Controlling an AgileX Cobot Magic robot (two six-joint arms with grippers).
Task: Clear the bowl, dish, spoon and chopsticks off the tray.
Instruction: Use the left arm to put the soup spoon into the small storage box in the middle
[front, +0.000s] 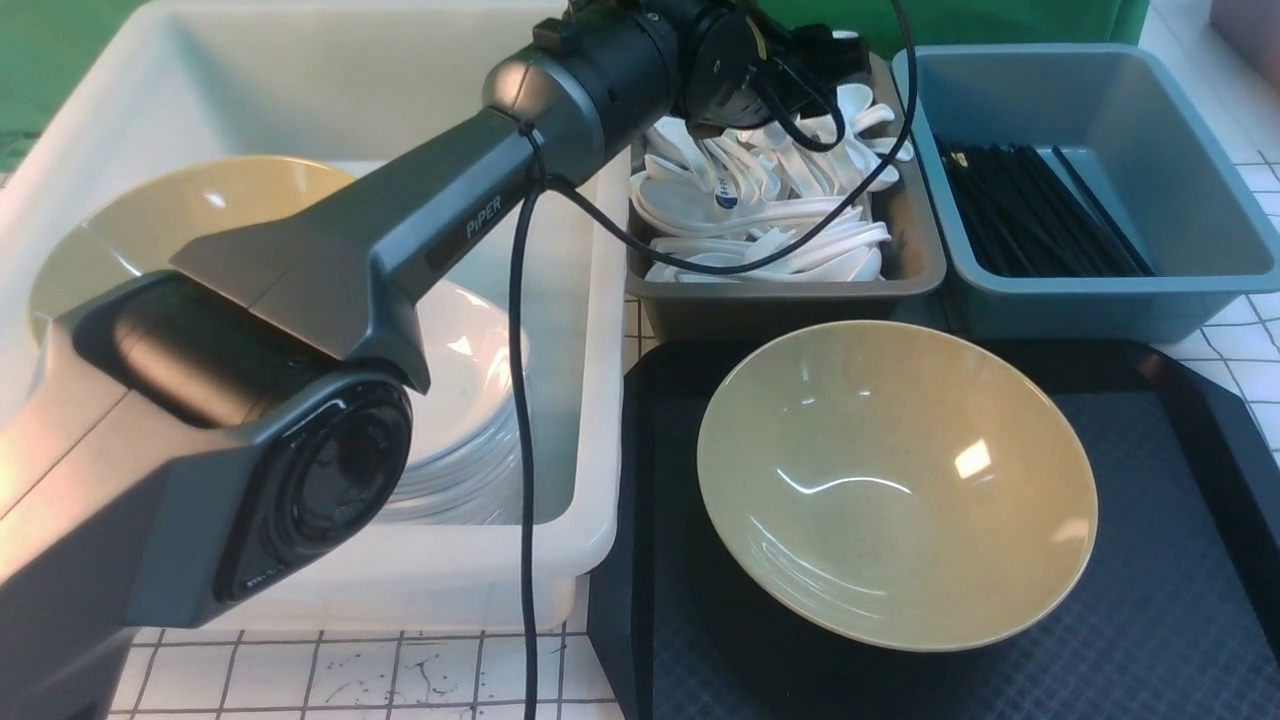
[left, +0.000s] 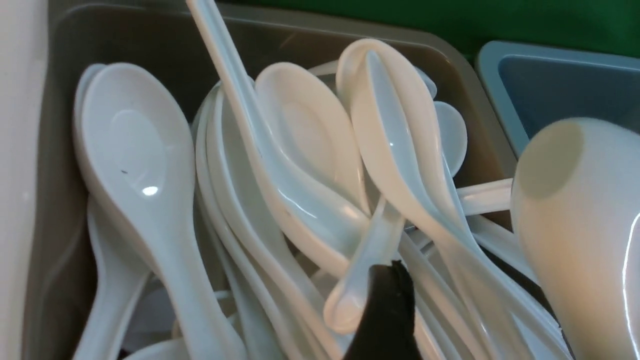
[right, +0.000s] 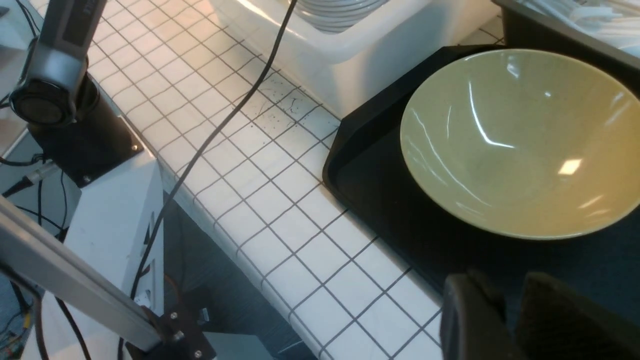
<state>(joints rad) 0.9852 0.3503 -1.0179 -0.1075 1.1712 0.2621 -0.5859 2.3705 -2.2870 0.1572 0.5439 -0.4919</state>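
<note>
Front view — one bowl (front: 895, 485) on tray (front: 1180, 600)

Front view over tray (front: 1180, 560), left wrist close above spoons (left: 135, 150), right wrist sharing bowl (right: 520, 145), fairly high.

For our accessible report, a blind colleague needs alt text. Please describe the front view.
An olive-tan bowl sits on a black tray. Behind it stand a grey bin of white spoons and a blue bin of black chopsticks; the robot's left arm reaches over a white tub towards the spoons.
</note>
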